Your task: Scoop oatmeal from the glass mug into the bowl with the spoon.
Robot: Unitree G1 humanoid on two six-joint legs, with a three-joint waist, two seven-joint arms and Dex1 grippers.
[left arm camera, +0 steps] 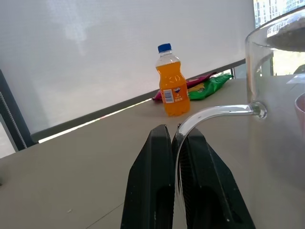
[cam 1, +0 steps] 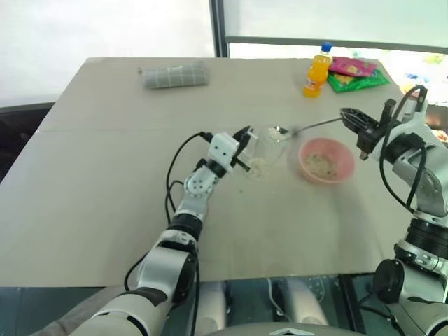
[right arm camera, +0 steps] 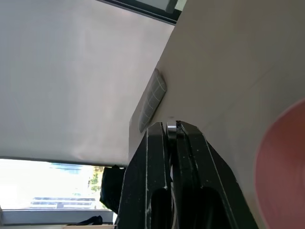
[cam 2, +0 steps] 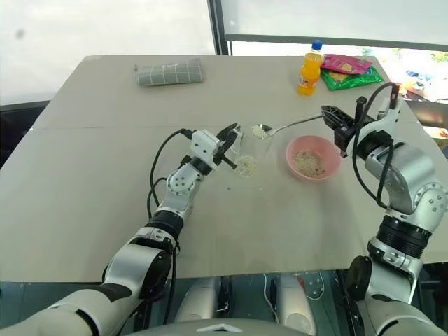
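Right eye view: a beige table carries the glass mug near its centre and the pink bowl just to the mug's right, the two standing apart. The mug stands upright with oatmeal lying in its lower part; its handle faces left, toward the left gripper. In the left wrist view, the two black fingers are pressed together on the curved glass handle, pinching it between them. The bowl holds a thin layer of flakes on its floor.

The spoon is held in the air by the right gripper, whose jaws are clamped on the far end of the handle. The spoon's long axis runs almost level, left to right across the scene, rising slightly toward the gripper. Its oval bowl points left and sits over the mug's open rim, loaded with a small clump of pale flakes. The handle passes above the far left edge of the pink bowl.

At the far side of the table lie a rolled grey checked cloth on the left, and an orange drink bottle beside coloured snack packets on the right, all well apart from the mug.
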